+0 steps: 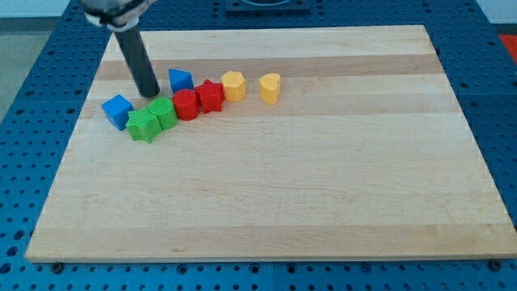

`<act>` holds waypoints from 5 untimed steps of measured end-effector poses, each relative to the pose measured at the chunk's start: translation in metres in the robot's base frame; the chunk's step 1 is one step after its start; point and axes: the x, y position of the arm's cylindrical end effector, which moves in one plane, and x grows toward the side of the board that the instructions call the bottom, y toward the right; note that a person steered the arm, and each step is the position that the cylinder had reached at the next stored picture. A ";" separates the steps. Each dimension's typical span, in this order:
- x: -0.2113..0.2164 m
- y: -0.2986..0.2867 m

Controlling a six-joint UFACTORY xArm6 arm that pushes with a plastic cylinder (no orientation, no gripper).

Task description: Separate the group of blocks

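Observation:
My tip (150,94) stands at the upper left of the wooden board (266,186), just above the green round block (164,112). It is between the blue cube (117,110) to its left and the blue triangular block (180,79) to its right. A green star block (144,125) touches the green round block at lower left. A red round block (187,104) and a red star block (211,95) follow in a touching row to the right. A yellow hexagonal block (233,85) sits beside the red star. A yellow heart-shaped block (270,87) stands apart further right.
The board lies on a blue perforated table (32,89). The arm's dark rod (137,56) rises from the tip to the view's top left.

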 end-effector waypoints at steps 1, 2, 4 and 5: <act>-0.059 0.001; -0.054 0.031; -0.028 0.039; -0.010 0.035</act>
